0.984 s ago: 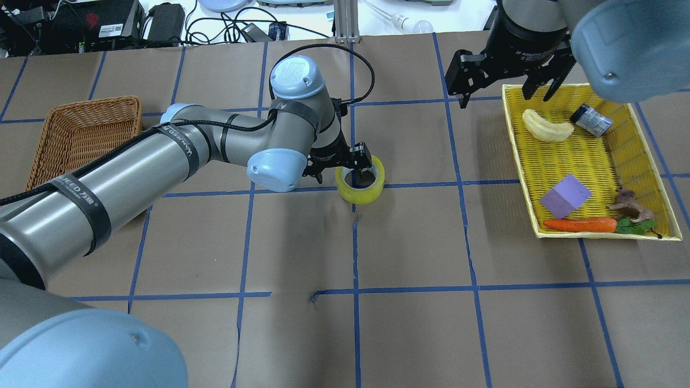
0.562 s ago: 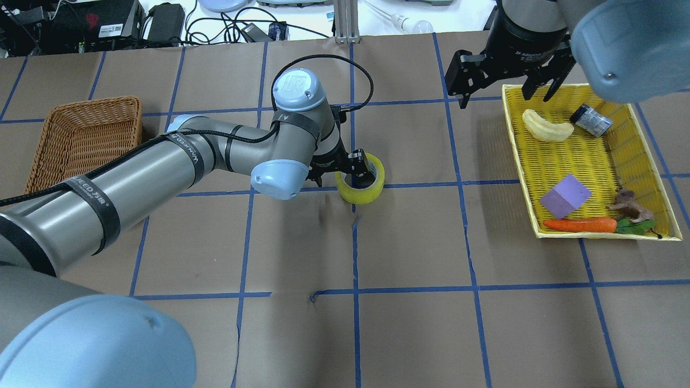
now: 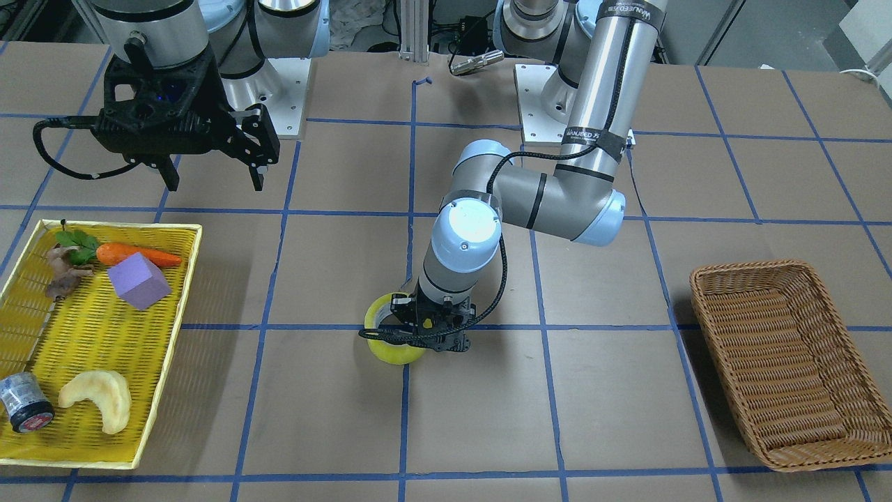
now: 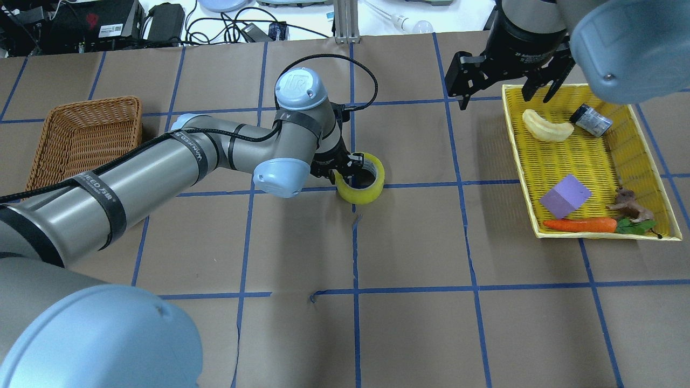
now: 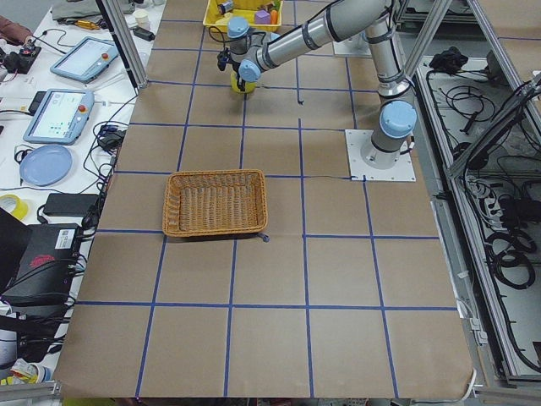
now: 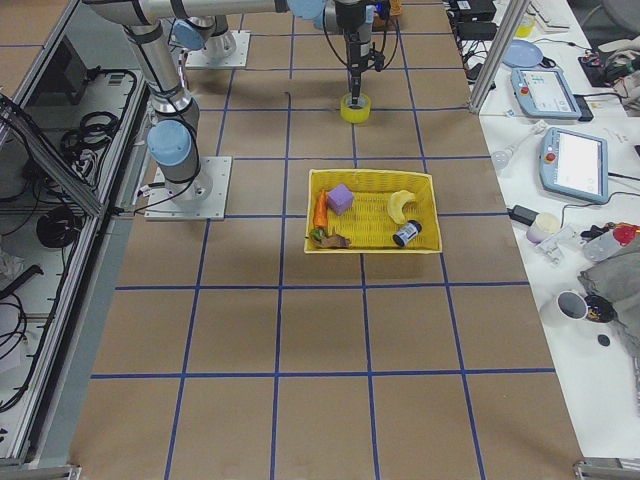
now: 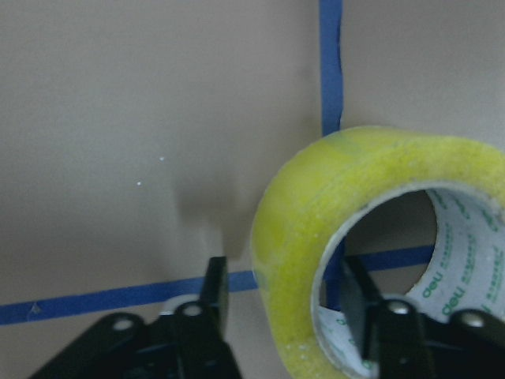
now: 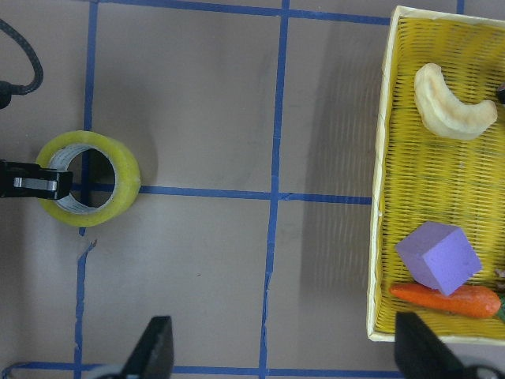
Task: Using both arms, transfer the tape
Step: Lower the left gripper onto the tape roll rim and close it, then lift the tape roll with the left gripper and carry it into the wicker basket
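The yellow tape [image 4: 367, 192] lies flat near the table's middle, on a blue grid line. It also shows in the front view [image 3: 390, 353], the left wrist view [image 7: 304, 197] and the right wrist view [image 8: 87, 218]. My left gripper [image 4: 350, 170] is down at the tape's left side and closing. One finger [image 7: 359, 304] is inside the ring and the other finger [image 7: 215, 288] is outside, with the tape's wall between them and small gaps showing. My right gripper [image 4: 504, 92] is open and empty, high above the far left corner of the yellow tray.
A yellow tray [image 4: 520, 161] at the right holds a pale curved piece [image 4: 547, 128], a purple cube [image 4: 565, 196], a carrot [image 4: 579, 225] and a small grey cylinder [image 4: 591, 119]. A brown wicker basket [image 4: 86, 134] stands at the left.
My left gripper has dropped, so that it straddles the tape's left wall. The tape and the right arm have not moved.
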